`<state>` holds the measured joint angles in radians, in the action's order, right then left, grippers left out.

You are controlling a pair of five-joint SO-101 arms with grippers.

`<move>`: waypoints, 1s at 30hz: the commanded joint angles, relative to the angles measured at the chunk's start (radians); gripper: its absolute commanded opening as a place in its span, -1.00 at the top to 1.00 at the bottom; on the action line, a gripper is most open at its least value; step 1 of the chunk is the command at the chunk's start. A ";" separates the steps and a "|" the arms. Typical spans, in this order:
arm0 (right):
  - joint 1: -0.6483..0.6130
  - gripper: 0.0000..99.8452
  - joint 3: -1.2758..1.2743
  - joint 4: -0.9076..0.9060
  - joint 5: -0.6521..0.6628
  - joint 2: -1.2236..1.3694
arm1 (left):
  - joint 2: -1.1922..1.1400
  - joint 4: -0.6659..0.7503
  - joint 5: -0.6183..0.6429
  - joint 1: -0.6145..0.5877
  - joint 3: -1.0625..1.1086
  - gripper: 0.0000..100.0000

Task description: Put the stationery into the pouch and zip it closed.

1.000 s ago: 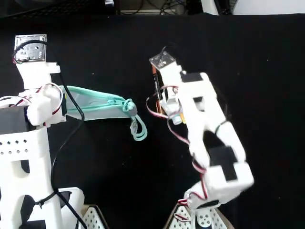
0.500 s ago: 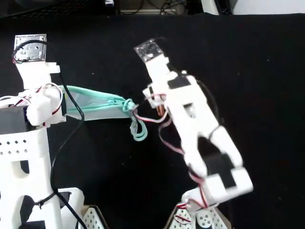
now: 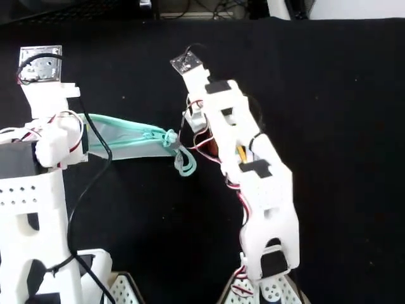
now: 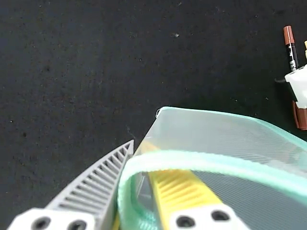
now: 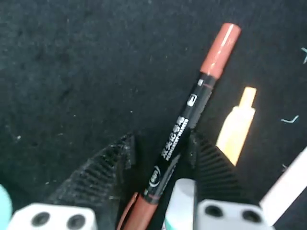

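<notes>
high: overhead | left wrist: near pouch (image 4: 225,139) | right wrist: near marker (image 5: 184,122), seemingly shared

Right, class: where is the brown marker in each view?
High view: marker mid-table, mostly under the right arm.
Left wrist view: far off, beyond the pouch.
Right wrist view: inside the open right end effector.
Shared landmark: the yellow pen beside it.

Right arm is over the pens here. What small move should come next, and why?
Probably close the right gripper on the brown marker: its fingers straddle the barrel on the table, with a gap showing, so it isn't gripped yet. The yellow pen lies outside the fingers, and the left gripper holds the pouch by its edge.
</notes>
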<state>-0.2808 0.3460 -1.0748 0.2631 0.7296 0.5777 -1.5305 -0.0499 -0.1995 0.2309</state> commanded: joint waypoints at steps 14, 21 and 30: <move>0.104 0.98 -0.205 -0.164 0.011 -0.335 | -0.006 0.008 -0.002 0.008 0.015 0.94; 0.080 0.98 -0.941 0.089 0.020 -0.938 | -0.006 0.008 -0.002 0.008 0.016 0.94; 0.075 0.98 -1.521 0.031 0.282 -1.392 | -0.015 0.012 -0.002 0.008 0.016 0.94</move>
<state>-0.1933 -1.0733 -1.0104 0.4626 -0.5623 0.5777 -1.5305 -0.0499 -0.1995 0.2309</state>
